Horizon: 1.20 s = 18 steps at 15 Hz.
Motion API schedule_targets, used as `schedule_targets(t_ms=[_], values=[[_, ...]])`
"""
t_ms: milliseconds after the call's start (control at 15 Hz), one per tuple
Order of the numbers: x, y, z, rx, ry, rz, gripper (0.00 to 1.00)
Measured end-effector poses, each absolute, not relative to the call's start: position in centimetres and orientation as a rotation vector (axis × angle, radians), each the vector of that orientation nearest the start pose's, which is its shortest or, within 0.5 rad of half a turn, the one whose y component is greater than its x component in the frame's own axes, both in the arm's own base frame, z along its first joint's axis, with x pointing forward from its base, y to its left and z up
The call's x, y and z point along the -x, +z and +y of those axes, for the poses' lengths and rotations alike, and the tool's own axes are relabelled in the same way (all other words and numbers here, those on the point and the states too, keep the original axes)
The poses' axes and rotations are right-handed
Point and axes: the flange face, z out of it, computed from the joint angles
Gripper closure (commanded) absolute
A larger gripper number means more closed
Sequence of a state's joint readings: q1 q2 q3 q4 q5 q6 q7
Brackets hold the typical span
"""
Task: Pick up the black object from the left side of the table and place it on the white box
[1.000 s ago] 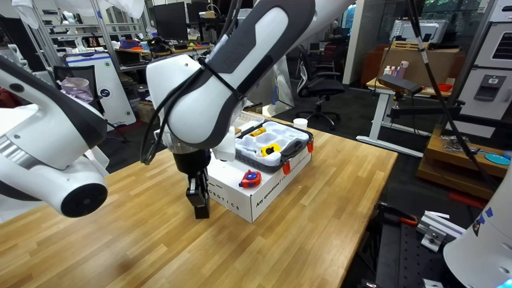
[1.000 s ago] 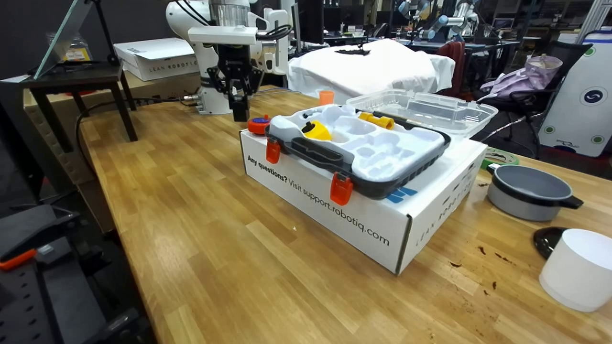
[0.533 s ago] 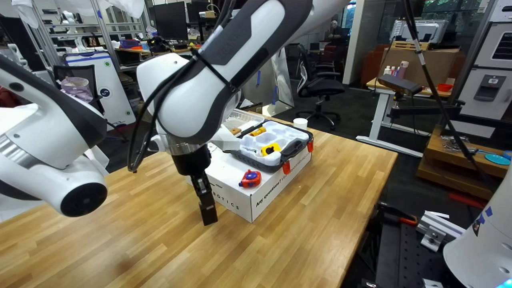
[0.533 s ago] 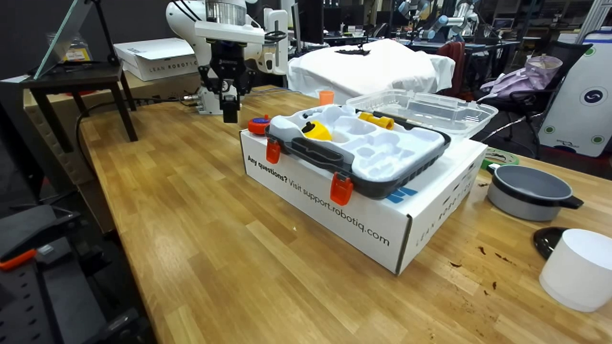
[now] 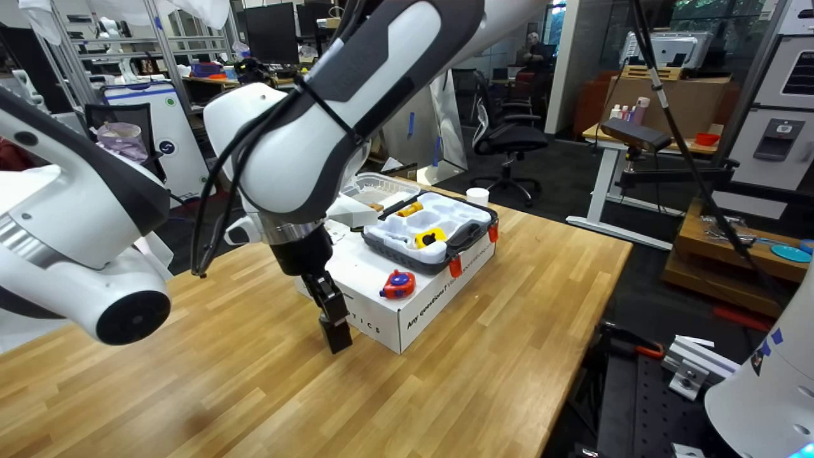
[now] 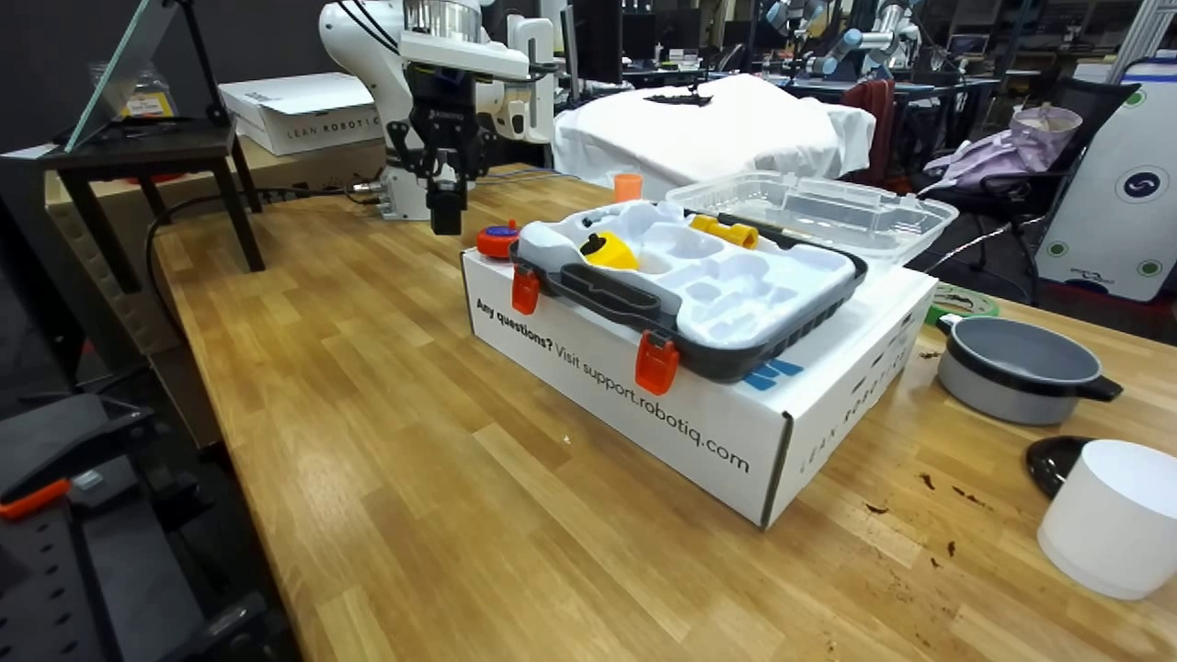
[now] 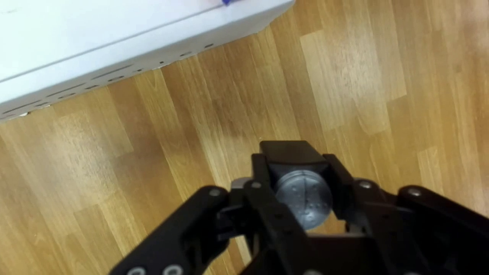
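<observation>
We see the gripper (image 7: 296, 166) pinching the black object (image 7: 290, 150) b/w its 2 fingers (image 7: 337, 172), 1 on each side. It pokes out past the tips & hangs tilted over the table (image 6: 368, 432), near the white box (image 6: 634, 418), by the side w/ letters

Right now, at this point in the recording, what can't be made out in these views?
Black object: wrist view, gripped sides hidden by the fingers.
White box: wrist view, cut off by the top and left edges.
Its lettering: in an exterior view, partly behind the gripper.
Dark round-edged item: in an exterior view, partly behind the white cup.
</observation>
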<state>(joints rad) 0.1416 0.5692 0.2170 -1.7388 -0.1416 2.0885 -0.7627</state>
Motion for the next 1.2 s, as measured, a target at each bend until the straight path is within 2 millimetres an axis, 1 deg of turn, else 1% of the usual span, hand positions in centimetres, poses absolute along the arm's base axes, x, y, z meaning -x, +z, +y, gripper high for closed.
schedule_targets(t_ms=[67,400,667,800,867,933,1067,1200], values=[[-60.9,24.1,20.9,2.558,0.307,-1.719,0.86],[-61.1,24.4,21.0,2.564,0.289,-1.717,0.86],[-63.2,25.8,20.6,2.593,0.232,-1.747,0.86],[-64.1,26.0,20.4,2.573,0.224,-1.794,0.86],[-64.3,25.7,20.3,2.546,0.232,-1.826,0.86],[-64.5,25.4,20.1,2.505,0.248,-1.868,0.61],[-64.8,24.7,19.6,2.432,0.286,-1.931,0.61],[-65.0,24.7,19.5,2.413,0.288,-1.949,0.61]])
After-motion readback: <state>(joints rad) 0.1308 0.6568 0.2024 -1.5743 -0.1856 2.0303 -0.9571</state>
